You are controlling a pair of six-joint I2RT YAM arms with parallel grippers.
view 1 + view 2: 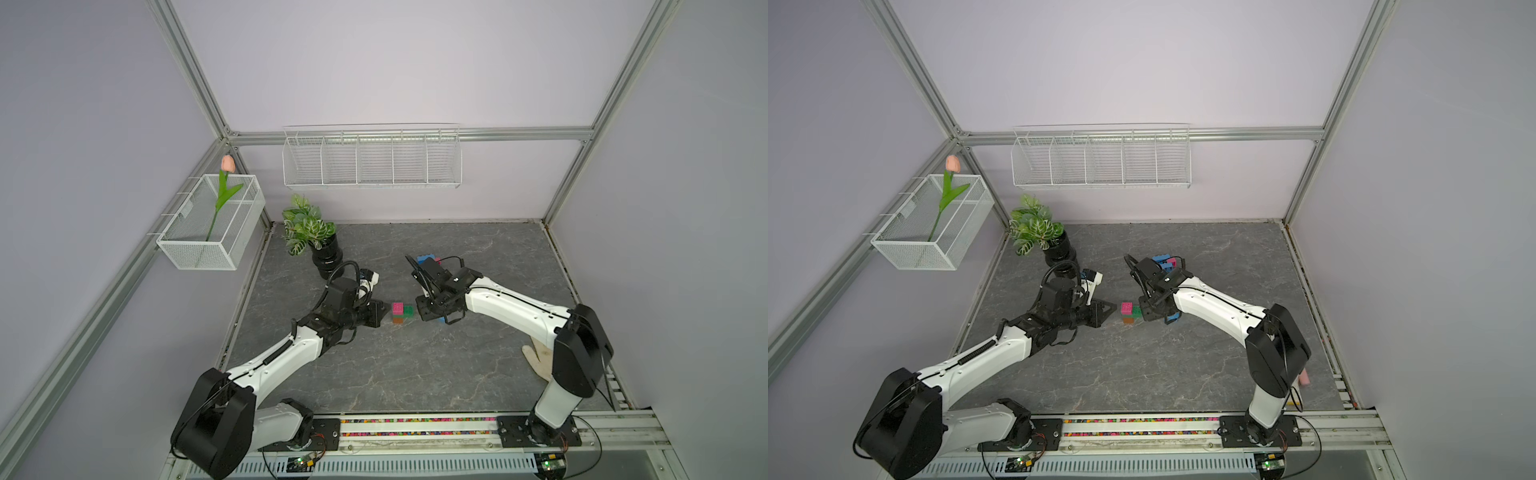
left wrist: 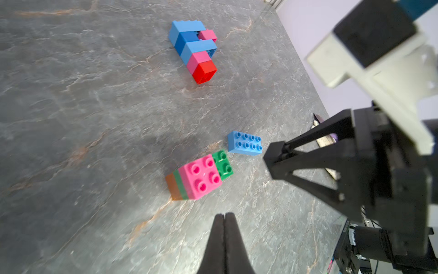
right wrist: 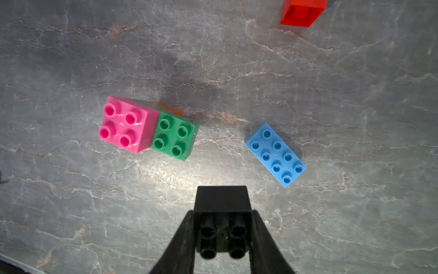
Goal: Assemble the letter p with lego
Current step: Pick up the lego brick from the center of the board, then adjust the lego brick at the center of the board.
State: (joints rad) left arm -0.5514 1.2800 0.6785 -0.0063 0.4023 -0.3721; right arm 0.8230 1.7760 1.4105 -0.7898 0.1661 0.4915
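Lego bricks lie in three places on the table [image 3: 331, 95]. Near the middle is a small stack, with a pink brick [image 3: 128, 123] on one half of a green brick [image 3: 174, 137] over an orange brick [image 2: 170, 186]. A loose light blue brick [image 3: 275, 154] lies near the stack. A blue, pink and red cluster [image 2: 194, 49] rests on its side well apart. Your right gripper [image 3: 222, 213] is clamped on the flanks of a black brick [image 3: 222, 201], studs toward the wrist, near the stack. Your left gripper [image 2: 224, 214] has its fingers pressed together on nothing, near the stack but not touching it. The likely trouble is that nothing braces that stack. If you press the black brick onto the bare green studs off-centre or tilted, the stack may skid or tip instead of seating. If you come in low, the right fingers could clip the pink brick's wall or knock the light blue brick. The closed left fingers can nudge the stack if you bring them closer carelessly.
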